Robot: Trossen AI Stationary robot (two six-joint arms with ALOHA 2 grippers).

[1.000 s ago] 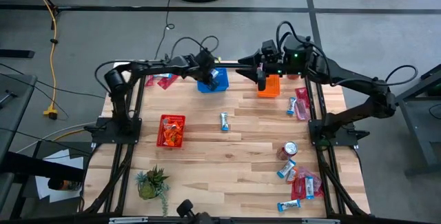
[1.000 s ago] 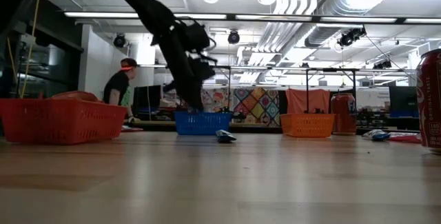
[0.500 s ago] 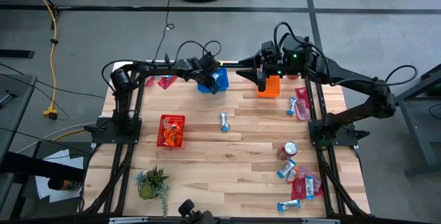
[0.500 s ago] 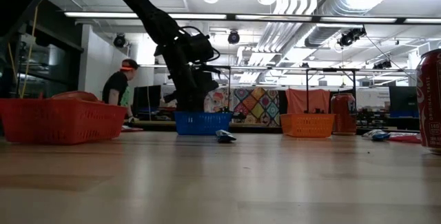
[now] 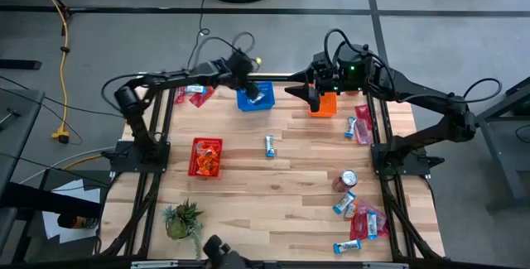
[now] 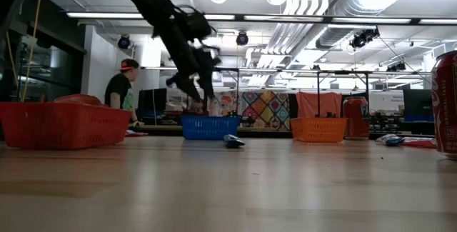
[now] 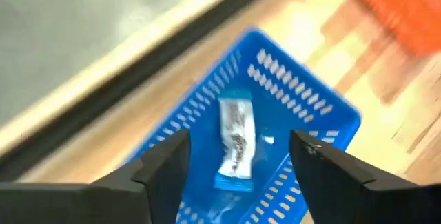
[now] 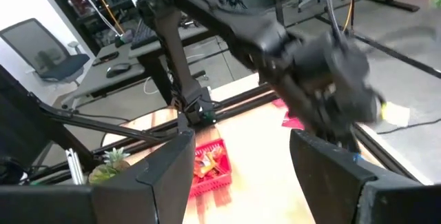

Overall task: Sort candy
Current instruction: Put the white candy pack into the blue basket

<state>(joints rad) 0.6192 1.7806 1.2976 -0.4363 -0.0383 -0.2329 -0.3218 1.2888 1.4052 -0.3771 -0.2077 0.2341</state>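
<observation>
A pale planked wooden table point(image 5: 281, 182) with a smooth, faintly glossy finish carries perforated plastic baskets in blue point(image 7: 303, 103), orange point(image 6: 318, 129) and red point(image 6: 61, 123), a shiny-wrapped blue-and-white candy bar point(image 7: 236, 143), and matt dark arms point(image 5: 166, 79).

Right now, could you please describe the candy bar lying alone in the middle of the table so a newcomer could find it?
Start at the blue basket on the table's far edge, then come toward the near edge onto bare wood. The blue-and-white candy bar lies there alone, right of the red basket, while the other loose candy clusters along the right edge and in the far left corner.
</observation>
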